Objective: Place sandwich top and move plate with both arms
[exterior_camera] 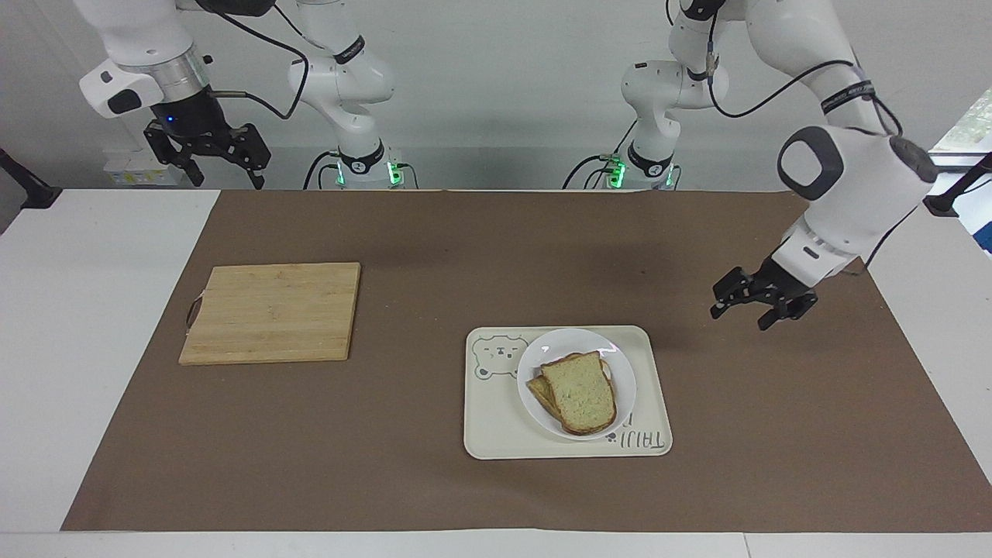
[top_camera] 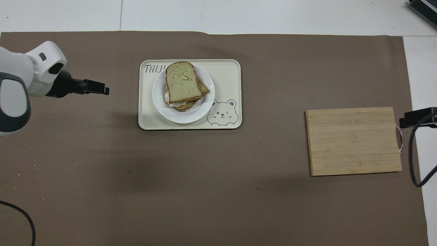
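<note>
Sandwich top (exterior_camera: 579, 390) sat on the stack in the white plate (exterior_camera: 620, 370), skewed a bit so the lower slice (exterior_camera: 540, 391) stuck out at one corner. Judging by that, the placing step looked done and the plate move did too. Plate sat on the bear tray (exterior_camera: 496, 434), toward the left arm's end of the brown mat (exterior_camera: 496, 480).

Facing view: left gripper (exterior_camera: 759, 300) hung in the air over bare mat beside the tray, well apart from the plate, fingers spread wide, holding nothing. Right gripper (exterior_camera: 209, 155) was parked high near its base over the table's edge, fingers open and empty; that arm waited. Cutting board (exterior_camera: 273, 311) lay toward the right arm's end, likely not the plate's destination, but that's a guess.

Overhead view: sandwich top (top_camera: 182, 82) covered most of the stack, lower slice peeking out toward the bear drawing. Left gripper (top_camera: 97, 91) showed edge-on, so its opening couldn't be read here; height off the mat also only readable from the facing view. Right gripper (top_camera: 418, 118) was just a dark tip by the board's handle (top_camera: 398, 136).
</note>
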`<state>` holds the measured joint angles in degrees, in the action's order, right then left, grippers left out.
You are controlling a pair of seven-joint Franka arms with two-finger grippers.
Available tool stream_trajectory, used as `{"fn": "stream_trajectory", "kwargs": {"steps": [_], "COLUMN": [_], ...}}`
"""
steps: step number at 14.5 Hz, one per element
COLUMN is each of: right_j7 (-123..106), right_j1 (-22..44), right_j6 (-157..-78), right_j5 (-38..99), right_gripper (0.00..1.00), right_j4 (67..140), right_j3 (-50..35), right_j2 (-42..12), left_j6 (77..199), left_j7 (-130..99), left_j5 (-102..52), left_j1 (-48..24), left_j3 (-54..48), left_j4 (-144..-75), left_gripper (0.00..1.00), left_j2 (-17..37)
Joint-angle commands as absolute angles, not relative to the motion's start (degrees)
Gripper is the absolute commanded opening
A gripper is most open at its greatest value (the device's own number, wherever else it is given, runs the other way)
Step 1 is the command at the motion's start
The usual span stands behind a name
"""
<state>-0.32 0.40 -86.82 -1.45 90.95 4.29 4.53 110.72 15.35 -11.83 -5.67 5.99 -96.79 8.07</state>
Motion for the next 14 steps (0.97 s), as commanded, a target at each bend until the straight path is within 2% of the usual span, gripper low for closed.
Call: {"fn": "stream_trajectory", "kwargs": {"steps": [1,3,6,8,10,14], "right_j7": [-1.6,-1.7,-1.7,-1.8,-1.7,-1.8], "right_j1": [0.0,-0.2,-0.2,-0.1,-0.1,-0.1], "right_j6": [-86.4,-86.4,-86.4,-86.4,-86.4,-86.4], "right_j5": [-1.3,-1.2,-1.2,-1.3,-1.2,-1.2], "right_gripper": [1.0,1.0,1.0,1.0,1.0,1.0], "right_j4": [90.5,90.6,90.6,90.6,90.5,90.6], "right_j3": [3.9,4.0,4.0,3.9,3.9,3.9], "right_j2": [4.7,4.7,4.7,4.7,4.7,4.7], "left_j6": [98.2,90.6,82.7,81.1,80.7,81.0], "left_j7": [15.9,17.0,17.7,22.6,24.1,23.5], "left_j5": [-4.2,-3.3,-3.3,-3.2,-2.7,-2.1], "left_j1": [-4.7,-3.7,-3.7,-3.4,-2.5,-2.3], "left_j3": [6.3,6.9,8.1,8.0,7.9,7.8], "left_j4": [-86.8,-81.0,-76.0,-76.4,-81.9,-82.6], "left_gripper": [1.0,1.0,1.0,1.0,1.0,1.0], "left_j2": [6.9,6.9,5.7,2.2,-1.6,-2.0]}}
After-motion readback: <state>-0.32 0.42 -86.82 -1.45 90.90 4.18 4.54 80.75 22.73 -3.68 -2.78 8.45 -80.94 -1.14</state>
